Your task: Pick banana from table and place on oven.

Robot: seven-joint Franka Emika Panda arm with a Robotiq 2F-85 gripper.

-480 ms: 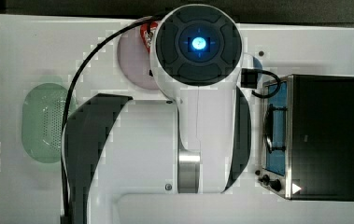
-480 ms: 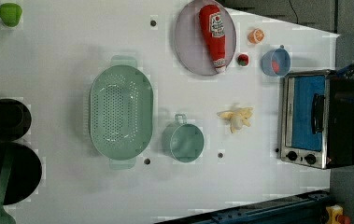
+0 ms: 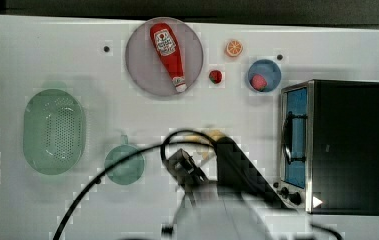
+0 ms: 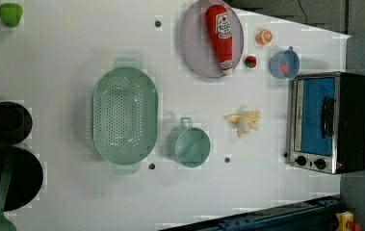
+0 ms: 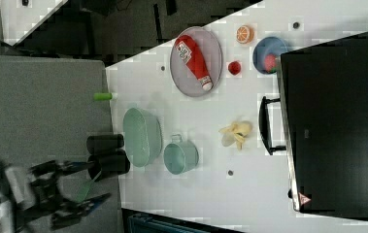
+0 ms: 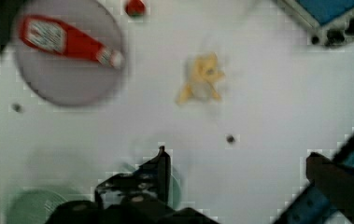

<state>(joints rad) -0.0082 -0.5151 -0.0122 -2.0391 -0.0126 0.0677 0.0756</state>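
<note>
The small pale-yellow, partly peeled toy banana (image 6: pixel 201 79) looks light and slightly soft, its splayed flaps awkward. The fingers (image 6: pixel 240 170) stand wide apart, empty, well short of it on the white bench (image 6: pixel 268 93); its thick middle, between the fingers, seems the surest hold.

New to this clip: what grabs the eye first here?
A red ketchup bottle lying on a grey plate at the left view's top stands out most. At the left view's right sits the oven, blue door shut, with the peeled banana lying on the white table just before it.
</note>
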